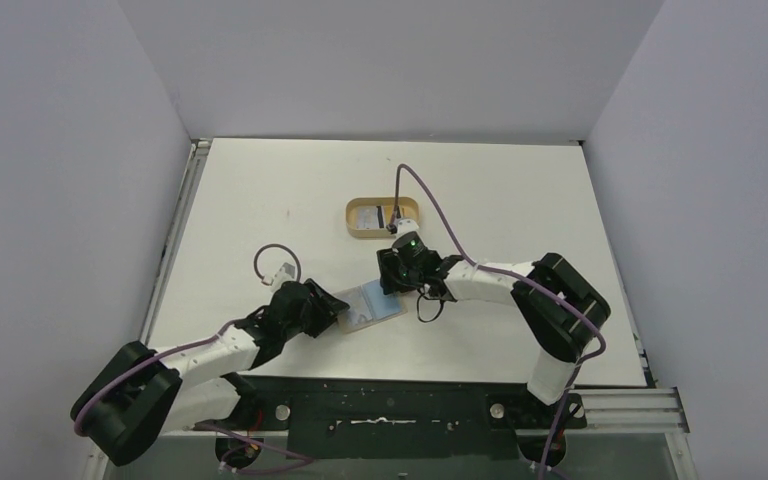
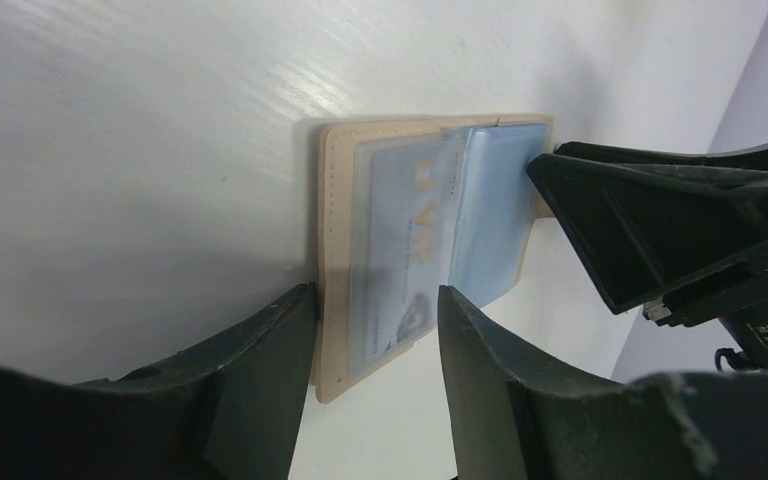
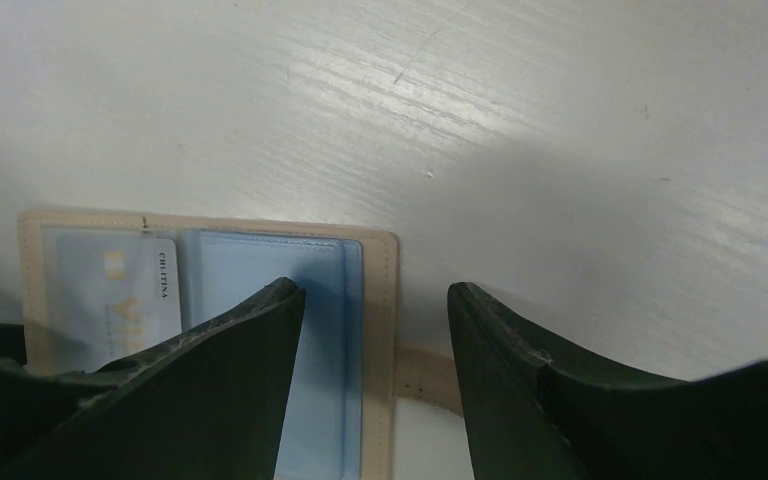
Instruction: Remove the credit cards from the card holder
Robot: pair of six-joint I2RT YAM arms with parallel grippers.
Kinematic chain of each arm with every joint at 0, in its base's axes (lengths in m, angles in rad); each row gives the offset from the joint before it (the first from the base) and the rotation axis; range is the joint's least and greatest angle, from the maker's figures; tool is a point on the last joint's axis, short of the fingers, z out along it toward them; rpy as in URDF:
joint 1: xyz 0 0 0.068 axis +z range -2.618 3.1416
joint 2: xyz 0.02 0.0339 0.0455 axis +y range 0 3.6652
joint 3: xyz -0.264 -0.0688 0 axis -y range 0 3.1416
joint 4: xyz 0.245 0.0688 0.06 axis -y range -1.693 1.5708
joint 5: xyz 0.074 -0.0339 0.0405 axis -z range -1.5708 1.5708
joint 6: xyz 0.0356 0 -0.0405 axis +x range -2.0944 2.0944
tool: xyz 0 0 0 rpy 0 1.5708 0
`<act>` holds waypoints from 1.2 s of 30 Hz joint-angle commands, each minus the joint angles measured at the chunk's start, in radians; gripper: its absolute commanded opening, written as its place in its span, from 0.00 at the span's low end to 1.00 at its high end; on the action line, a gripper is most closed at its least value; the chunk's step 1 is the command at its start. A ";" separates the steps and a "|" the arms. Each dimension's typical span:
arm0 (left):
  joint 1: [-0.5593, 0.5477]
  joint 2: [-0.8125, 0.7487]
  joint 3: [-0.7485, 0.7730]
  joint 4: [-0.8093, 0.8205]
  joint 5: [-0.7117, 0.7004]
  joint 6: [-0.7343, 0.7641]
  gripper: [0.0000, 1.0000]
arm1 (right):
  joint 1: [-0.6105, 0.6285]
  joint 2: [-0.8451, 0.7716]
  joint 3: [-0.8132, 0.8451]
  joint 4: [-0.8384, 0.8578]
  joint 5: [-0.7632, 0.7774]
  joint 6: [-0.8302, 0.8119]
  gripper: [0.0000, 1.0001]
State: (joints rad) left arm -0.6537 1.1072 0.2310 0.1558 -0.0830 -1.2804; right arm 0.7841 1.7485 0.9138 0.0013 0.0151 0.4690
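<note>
Card holder (image 1: 370, 308) lies open on the surface (image 1: 260, 200), long axis running gripper to gripper, its light blue card (image 2: 400, 250) reading "VIP" in gold. Left gripper (image 2: 375, 292) and right gripper (image 3: 375, 290) are both spread over opposite ends.

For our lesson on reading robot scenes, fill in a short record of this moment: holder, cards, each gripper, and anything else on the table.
card holder: lies open on the table, between the two grippers
light blue card: gold lettering, inside the holder's clear pocket
left gripper: open, fingers astride the holder's edge
right gripper: open, over the holder's tab end
tray: farther back; holds a light card with dark stripes
</note>
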 commanded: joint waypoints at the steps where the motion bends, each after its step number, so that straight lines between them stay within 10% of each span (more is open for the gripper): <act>1: -0.021 0.076 -0.023 0.029 -0.044 -0.033 0.45 | -0.006 -0.027 -0.017 0.034 0.020 -0.008 0.57; 14: -0.020 -0.081 -0.094 0.140 -0.118 -0.046 0.37 | -0.013 -0.014 -0.089 0.094 -0.054 0.073 0.56; 29: -0.014 0.312 -0.089 0.585 0.044 -0.103 0.38 | -0.017 -0.044 -0.126 0.104 -0.066 0.094 0.56; 36: -0.011 0.355 -0.099 0.661 0.051 -0.113 0.22 | -0.019 -0.050 -0.143 0.112 -0.067 0.104 0.56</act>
State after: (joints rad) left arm -0.6701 1.4544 0.1440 0.7834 -0.0475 -1.4029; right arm 0.7708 1.7126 0.8024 0.1642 -0.0353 0.5583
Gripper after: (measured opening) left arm 0.284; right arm 0.565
